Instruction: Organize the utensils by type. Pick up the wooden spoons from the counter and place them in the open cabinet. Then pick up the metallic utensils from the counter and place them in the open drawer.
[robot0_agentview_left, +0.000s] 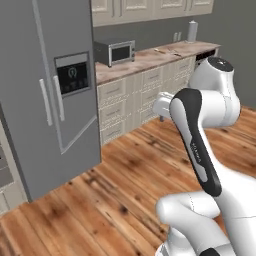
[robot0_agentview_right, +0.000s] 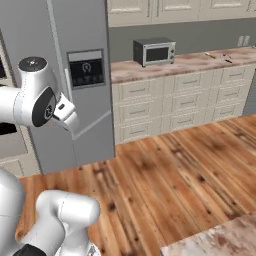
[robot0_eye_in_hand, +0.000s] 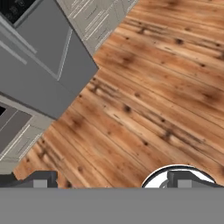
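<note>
The counter (robot0_agentview_left: 145, 61) of reddish-brown and cream stone runs along the far wall, well away from me across the wooden floor. A few thin utensils (robot0_agentview_left: 167, 51) lie near its far right end, also seen as utensils (robot0_agentview_right: 220, 56) in the right base view. They are too small to tell wooden spoons from metallic ones. My gripper (robot0_eye_in_hand: 114, 180) hangs over the floor in front of the fridge, open wide, with nothing between its fingertips (robot0_eye_in_hand: 41, 179). The open cabinet and the open drawer are out of view.
A tall grey fridge (robot0_agentview_left: 50, 95) stands left of the counter. On the counter sit a grey toaster oven (robot0_agentview_left: 115, 51) and a paper towel roll (robot0_agentview_left: 192, 31). Shut cream wall cabinets (robot0_agentview_left: 150, 9) hang above. Another stone counter corner (robot0_agentview_right: 220, 240) is at the lower right.
</note>
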